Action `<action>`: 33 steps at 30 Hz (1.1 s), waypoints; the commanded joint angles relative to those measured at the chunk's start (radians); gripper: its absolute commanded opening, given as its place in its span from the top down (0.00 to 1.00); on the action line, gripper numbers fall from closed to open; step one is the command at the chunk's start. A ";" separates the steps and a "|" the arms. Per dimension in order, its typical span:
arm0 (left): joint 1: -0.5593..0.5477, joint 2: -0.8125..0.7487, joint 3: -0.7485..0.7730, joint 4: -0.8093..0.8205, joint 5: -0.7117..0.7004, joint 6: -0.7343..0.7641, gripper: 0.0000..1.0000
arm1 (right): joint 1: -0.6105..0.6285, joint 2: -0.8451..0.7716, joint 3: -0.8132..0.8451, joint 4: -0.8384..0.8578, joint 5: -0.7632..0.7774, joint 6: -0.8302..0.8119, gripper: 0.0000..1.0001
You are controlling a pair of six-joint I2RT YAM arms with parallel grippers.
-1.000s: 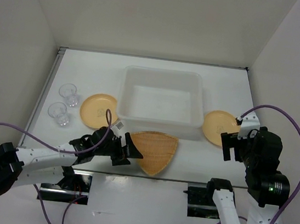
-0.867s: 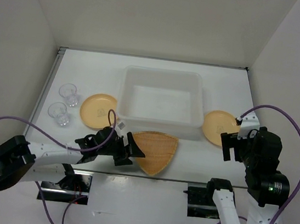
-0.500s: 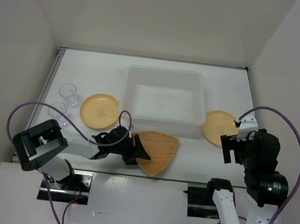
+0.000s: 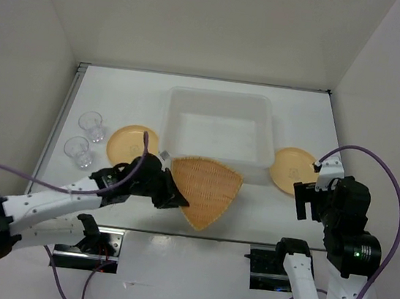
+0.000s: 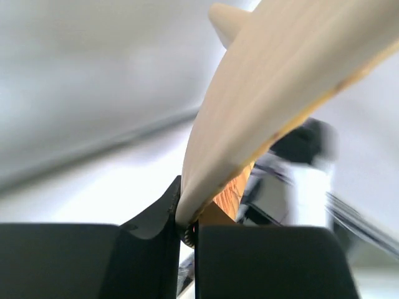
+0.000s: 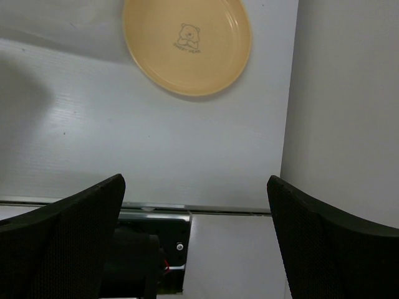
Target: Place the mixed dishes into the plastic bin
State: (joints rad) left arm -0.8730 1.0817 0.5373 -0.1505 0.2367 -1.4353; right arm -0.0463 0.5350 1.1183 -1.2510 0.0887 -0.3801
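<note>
**Dish positions and gripper state**

The plastic bin [image 4: 221, 102] stands at the middle of the table [image 4: 119, 94], open side up. All five dishes are outside it.

- The tan woven plate [image 4: 208, 189] is at the bin's near side. In the top view its far edge overlaps the bin's near rim; contact cannot be determined.
- The left yellow plate [image 4: 128, 144] lies just left of the bin.
- The two glass cups [image 4: 91, 125] stand upright, further left, near the table's left edge.
- The right yellow plate [image 6: 187, 47] lies flat just right of the bin, close to the side wall [image 6: 340, 93].

A strip of table surface runs between the bin and the back wall.

The left gripper [image 5: 187, 219] is clamped on the tan woven plate's left rim, which stands tilted between the fingers. The right gripper [image 6: 194, 187] hangs with its jaws wide apart, near the right yellow plate and holding nothing.
</note>
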 commanded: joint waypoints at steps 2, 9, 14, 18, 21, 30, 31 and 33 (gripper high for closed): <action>-0.001 -0.213 0.283 -0.237 -0.053 0.027 1.00 | -0.013 -0.033 -0.017 0.047 -0.023 0.053 0.01; 0.090 -0.082 0.501 -0.089 -0.139 -0.042 1.00 | -0.024 -0.043 -0.037 0.233 0.078 0.107 0.01; 0.164 0.385 0.847 -0.037 -0.169 0.002 1.00 | 0.000 -0.052 -0.069 0.340 0.131 0.127 0.03; 0.187 0.691 1.187 -0.150 -0.178 0.033 1.00 | 0.000 -0.081 -0.045 0.340 0.144 0.127 0.03; 0.197 0.802 1.259 -0.161 -0.198 -0.006 1.00 | 0.013 -0.102 -0.058 0.459 0.170 0.115 0.03; 0.215 0.885 1.219 -0.180 -0.295 -0.083 1.00 | 0.033 -0.345 -0.297 0.786 -0.032 0.078 0.03; 0.215 0.885 1.205 -0.167 -0.295 -0.108 1.00 | 0.033 -0.354 -0.330 0.795 -0.043 0.078 0.03; 0.215 0.908 1.193 -0.167 -0.295 -0.117 1.00 | 0.033 -0.386 -0.363 0.818 -0.020 0.078 0.03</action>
State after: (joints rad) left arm -0.6662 1.9789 1.7317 -0.4095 -0.0338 -1.4998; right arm -0.0219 0.1734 0.7979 -0.5617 0.1005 -0.2897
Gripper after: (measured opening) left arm 0.104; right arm 0.975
